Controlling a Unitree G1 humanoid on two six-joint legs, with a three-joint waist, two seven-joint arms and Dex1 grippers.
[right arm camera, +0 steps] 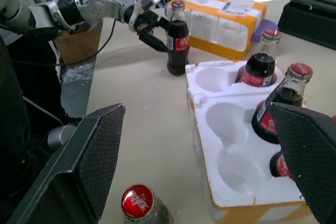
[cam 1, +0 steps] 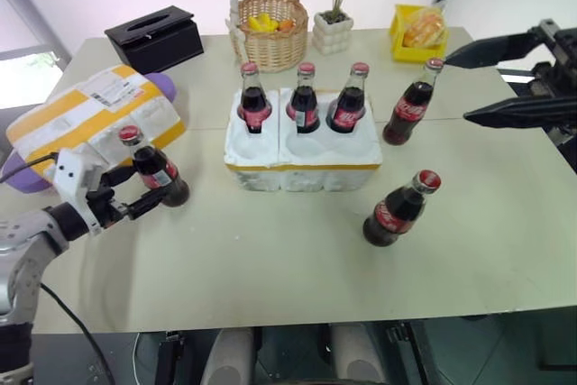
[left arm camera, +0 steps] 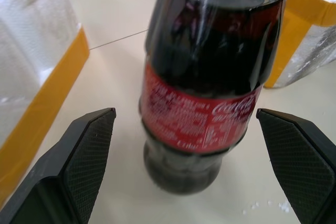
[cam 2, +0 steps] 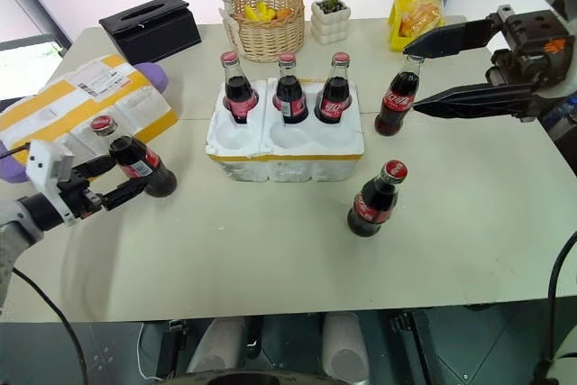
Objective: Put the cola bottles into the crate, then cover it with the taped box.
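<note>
Left pincer [cam 1: 151, 188] spread around the near-left cola bottle [cam 1: 153, 169] — close off-centre and it topples on the tabletop [cam 1: 270, 268]; right pincer [cam 2: 433, 69] also spread.

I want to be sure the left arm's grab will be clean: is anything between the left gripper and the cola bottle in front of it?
Nothing visible. The left gripper is open, one finger on each side of the cola bottle, with bare table between them. The taped box stands behind the bottle, not in the way.
</note>
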